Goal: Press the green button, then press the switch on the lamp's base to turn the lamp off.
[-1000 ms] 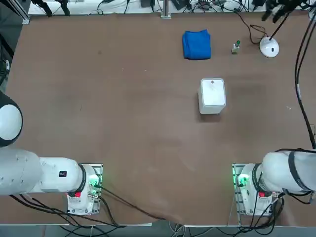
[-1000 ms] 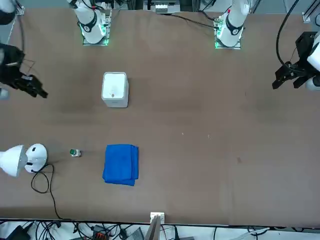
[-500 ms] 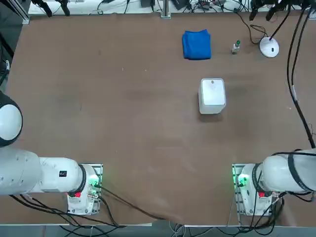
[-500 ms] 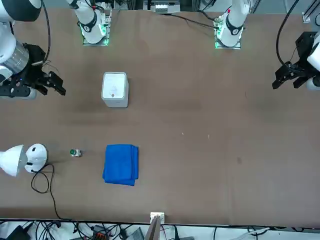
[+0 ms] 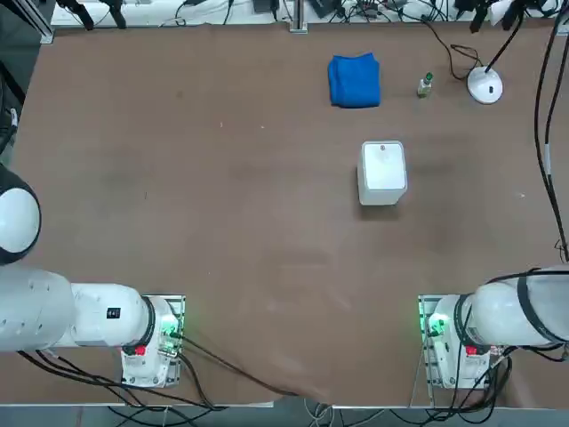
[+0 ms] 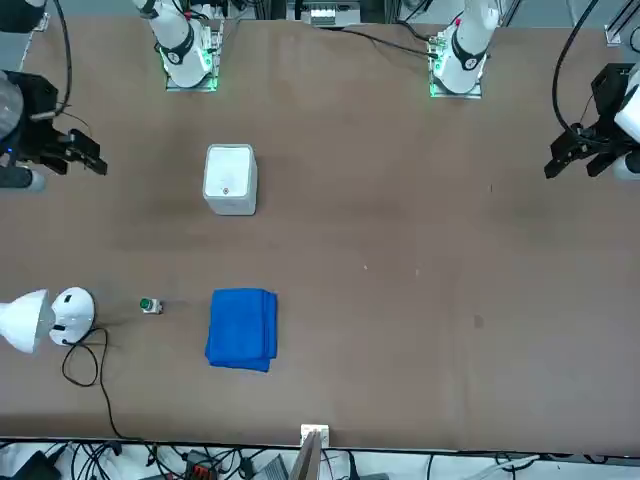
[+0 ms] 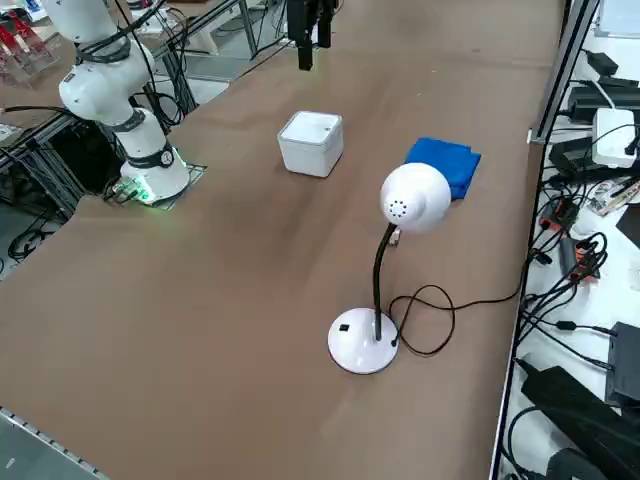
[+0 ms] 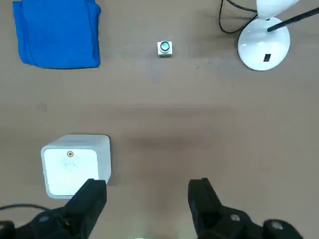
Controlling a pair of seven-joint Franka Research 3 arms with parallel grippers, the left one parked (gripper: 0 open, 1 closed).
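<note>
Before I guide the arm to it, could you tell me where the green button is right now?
In the top view, the green button sits upright in the far right part of the table, between the blue cloth and the lamp's base.

Robotics lab: robot arm point(image 7: 120, 100) bolted to tbl point(image 5: 267, 222), loose cables point(image 7: 575, 260) w/ adapters point(image 7: 590, 410).

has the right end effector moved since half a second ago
Yes: in the front view the right end effector, hovering above the table, has shifted toward the robot's right, farther from the unmoved white box.
</note>
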